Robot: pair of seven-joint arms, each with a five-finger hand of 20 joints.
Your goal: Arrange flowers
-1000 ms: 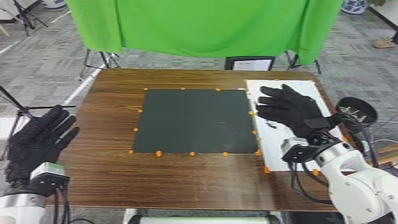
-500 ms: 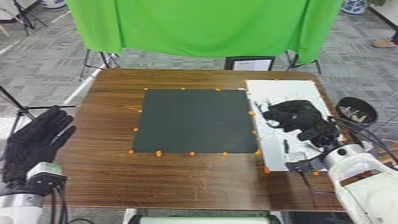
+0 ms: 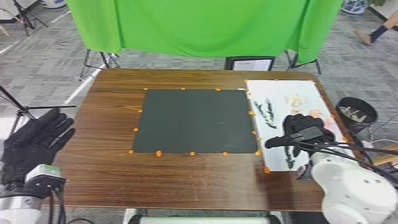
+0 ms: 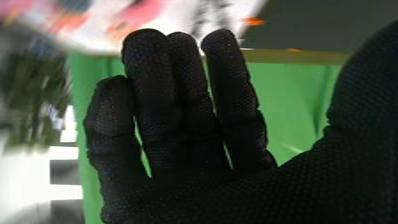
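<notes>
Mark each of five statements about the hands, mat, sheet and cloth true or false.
1. The right hand is over the white sheet. True.
2. The dark mat lies to the right of the white sheet. False: it lies to the left of it.
3. Small orange pieces sit along the edges of the dark mat. True.
4. The green cloth hangs at the near edge of the table. False: it hangs past the far edge.
5. The right hand is curled into a fist. False: its fingers are straight.
</notes>
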